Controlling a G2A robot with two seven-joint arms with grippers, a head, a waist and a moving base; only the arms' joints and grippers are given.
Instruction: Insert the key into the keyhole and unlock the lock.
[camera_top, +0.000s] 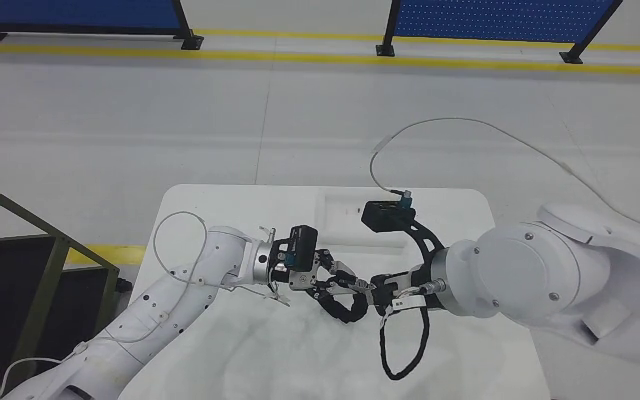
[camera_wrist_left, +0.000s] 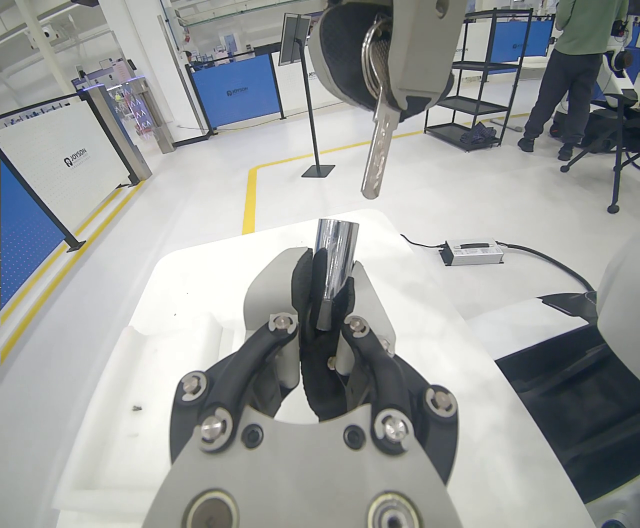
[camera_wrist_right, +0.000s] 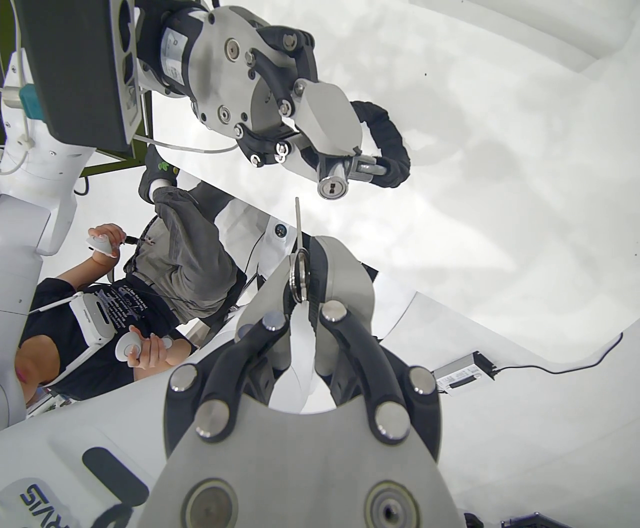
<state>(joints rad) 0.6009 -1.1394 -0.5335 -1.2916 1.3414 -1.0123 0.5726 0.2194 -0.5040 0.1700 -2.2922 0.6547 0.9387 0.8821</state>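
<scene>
**Left gripper** (camera_wrist_left: 325, 280): nearly closed. Its black pads (camera_wrist_left: 301, 272) clamp the chrome cylinder of the lock (camera_wrist_left: 336, 250) from both sides. The cylinder's end sticks out past the fingertips. We see the lock held clear of the white table (camera_top: 460, 215), not resting on it.

**Lock, from the right wrist view:** a black cable loop (camera_wrist_right: 392, 145) curves out beside the left fingers and runs back into the side of the cylinder. The keyhole (camera_wrist_right: 333, 188) sits in the round end face, which is turned toward the other gripper.

**Right gripper** (camera_wrist_right: 300, 265): closed almost fully on the head of the key (camera_wrist_right: 298, 220). The key ring (camera_wrist_right: 299, 275) is pinched between the fingers with it. The blade points straight out beyond the fingertips toward the lock's end face.

**Key against keyhole:** the tip stands just short of the cylinder's end. We see a clear gap in both wrist views, so there is no contact and the key is not inserted. In the left wrist view the blade is tilted and its tip lies slightly to one side of the cylinder's axis.

**Top view:**
- The two grippers meet over the middle of the table.
- The left arm stretches in from 8 o'clock and the right arm from 4 o'clock.
- The key-holding gripper lies at 3 o'clock of the lock.

**Surroundings:**
- A white foam tray (camera_top: 345, 208) lies on the table at 12 o'clock of the grippers, right next to them in the top view.
- A grey power brick (camera_wrist_left: 472, 251) with its cord lies on the floor beyond the table's edge.
</scene>
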